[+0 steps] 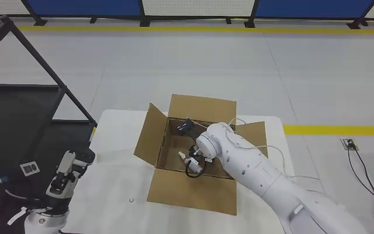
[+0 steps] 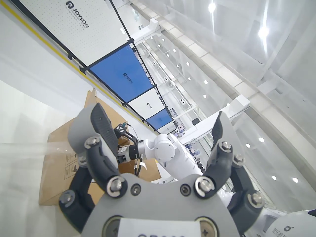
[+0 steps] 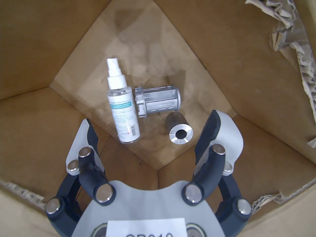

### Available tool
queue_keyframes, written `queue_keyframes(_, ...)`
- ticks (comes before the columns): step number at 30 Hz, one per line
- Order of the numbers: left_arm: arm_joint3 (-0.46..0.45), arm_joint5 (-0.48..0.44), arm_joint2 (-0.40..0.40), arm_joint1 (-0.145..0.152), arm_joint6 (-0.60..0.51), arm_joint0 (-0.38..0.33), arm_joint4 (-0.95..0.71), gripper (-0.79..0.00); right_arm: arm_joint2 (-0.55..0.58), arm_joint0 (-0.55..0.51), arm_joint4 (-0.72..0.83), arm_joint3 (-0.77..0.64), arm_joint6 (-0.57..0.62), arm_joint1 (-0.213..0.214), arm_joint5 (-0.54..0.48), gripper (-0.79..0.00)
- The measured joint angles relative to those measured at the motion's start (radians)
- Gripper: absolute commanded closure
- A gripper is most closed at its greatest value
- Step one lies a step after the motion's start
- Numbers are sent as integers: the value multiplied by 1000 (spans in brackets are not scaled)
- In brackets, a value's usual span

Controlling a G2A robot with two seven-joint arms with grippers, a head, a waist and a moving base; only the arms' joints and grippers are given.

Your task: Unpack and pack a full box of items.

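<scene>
Two arms work at one white table (image 1: pixel 117 187). The right arm bends down over an open cardboard box (image 1: pixel 193 190), and the right gripper (image 3: pixel 150 124) hangs inside it with its jaws spread wide and nothing between them. On the box floor below it lie three items. A clear spray bottle (image 3: pixel 123 109) rests on its side with the nozzle pointing away from the gripper. A grey ribbed plastic cylinder (image 3: pixel 160 101) lies against the bottle. A short metal sleeve (image 3: pixel 178 129) sits just beside the cylinder, close to one fingertip. The left gripper (image 2: pixel 159 110) is held off to the box's side, tilted towards the ceiling, open and empty.
</scene>
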Motion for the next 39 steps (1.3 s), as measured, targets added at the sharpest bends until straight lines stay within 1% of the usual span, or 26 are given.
queue_keyframes(3, -10, -10, 5, 2, -4, 10, -3, -785, -18, 7, -4, 66, -16, -35, -12, -785)
queue_keyframes(11, -33, -32, 33, 9, -56, 34, -20, -785, -28, 32, 32, 265, -61, -116, -114, -785)
queue_keyframes(16, -31, -36, 43, 12, -44, 32, -14, -785, -31, 41, 32, 364, -101, -158, -144, -785)
queue_keyframes(23, -34, -31, 10, 18, -5, 11, -25, -785, -29, 46, 24, 466, -147, -203, -147, -785)
queue_keyframes(25, -33, -31, 2, 20, -1, 8, -26, -785, -27, 47, 25, 490, -153, -213, -157, -714)
queue_keyframes(28, -31, -31, -2, 22, 7, 7, -28, -785, -22, 49, 26, 522, -164, -225, -174, -708)
queue_keyframes(29, -31, -31, -3, 23, 10, 8, -28, -785, -21, 49, 26, 530, -168, -229, -178, -671)
queue_keyframes(32, -31, -32, -1, 25, 14, 9, -25, -785, -14, 51, 29, 557, -184, -237, -186, -640)
queue_keyframes(34, -31, -35, 0, 26, 18, 10, -21, -785, -10, 52, 30, 573, -195, -242, -190, -557)
queue_keyframes(35, -31, -36, 1, 26, 19, 11, -20, -785, -8, 52, 30, 579, -199, -244, -191, -486)
queue_keyframes(36, -31, -36, 2, 27, 20, 12, -19, -785, -7, 52, 29, 584, -203, -245, -191, -462)
queue_keyframes(39, -32, -39, 3, 29, 23, 13, -16, -785, -2, 51, 28, 597, -214, -250, -186, -465)
